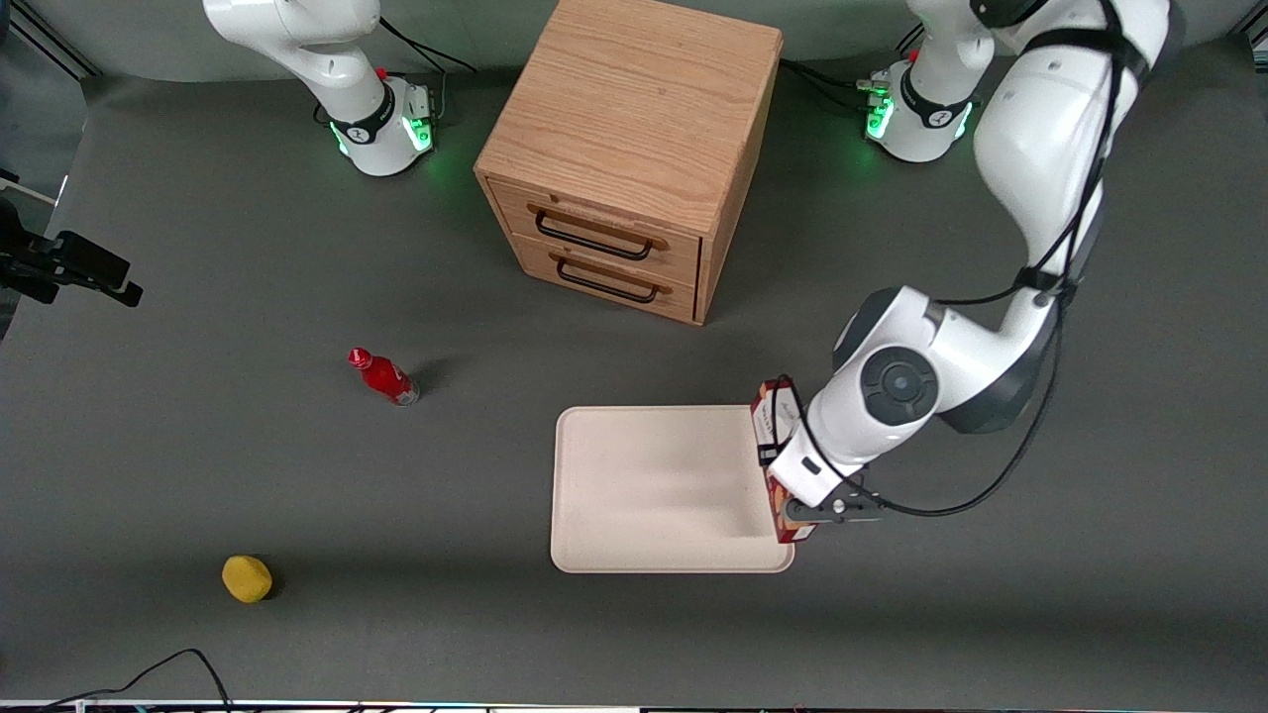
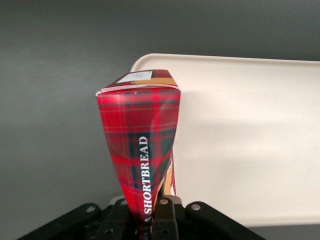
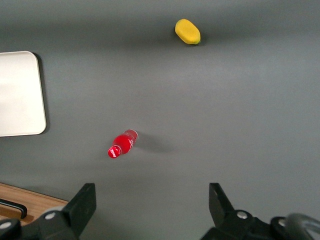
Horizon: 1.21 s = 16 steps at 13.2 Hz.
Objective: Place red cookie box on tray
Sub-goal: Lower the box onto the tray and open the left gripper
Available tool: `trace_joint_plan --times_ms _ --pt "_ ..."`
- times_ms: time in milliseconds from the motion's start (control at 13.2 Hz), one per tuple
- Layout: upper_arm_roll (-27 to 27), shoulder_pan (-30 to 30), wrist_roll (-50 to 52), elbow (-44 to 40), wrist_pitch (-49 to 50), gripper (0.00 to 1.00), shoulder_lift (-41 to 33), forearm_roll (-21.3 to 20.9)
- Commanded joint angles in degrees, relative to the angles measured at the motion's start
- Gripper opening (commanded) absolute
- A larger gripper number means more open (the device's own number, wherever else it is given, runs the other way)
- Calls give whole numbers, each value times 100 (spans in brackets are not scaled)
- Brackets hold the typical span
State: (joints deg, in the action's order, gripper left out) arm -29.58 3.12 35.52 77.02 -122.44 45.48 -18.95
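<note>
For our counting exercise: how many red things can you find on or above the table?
2. A small red bottle lies toward the parked arm's end. The dark red tartan cookie box is held in the left gripper over the cream tray's edge.

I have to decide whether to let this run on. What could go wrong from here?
1. The gripper, jaws shut on the slim red tartan cookie box, holds it over the cream rectangular tray's edge nearest the working arm; released here, it might land half off the rim.
2. The carton looks pinched, so it may be crushed.
</note>
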Motion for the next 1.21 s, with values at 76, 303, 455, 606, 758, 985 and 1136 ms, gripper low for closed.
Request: trace_joint_plan --times_ms 76,303,455,606,758,985,1136 --pt "-39 4 622 374 -814 88 31 -652" --pt "-39 -171 667 384 -503 100 -135 -645" --pt "-153 -338 545 366 243 100 -494 -592" --pt "-329 -592 300 358 1243 100 -1047 -357" --pt "-164 -882 -610 287 2246 100 -1924 493" --pt "1616 -744 -2534 322 3484 100 -3453 1848" --pt "2182 -734 -3434 610 4112 100 -4027 1887"
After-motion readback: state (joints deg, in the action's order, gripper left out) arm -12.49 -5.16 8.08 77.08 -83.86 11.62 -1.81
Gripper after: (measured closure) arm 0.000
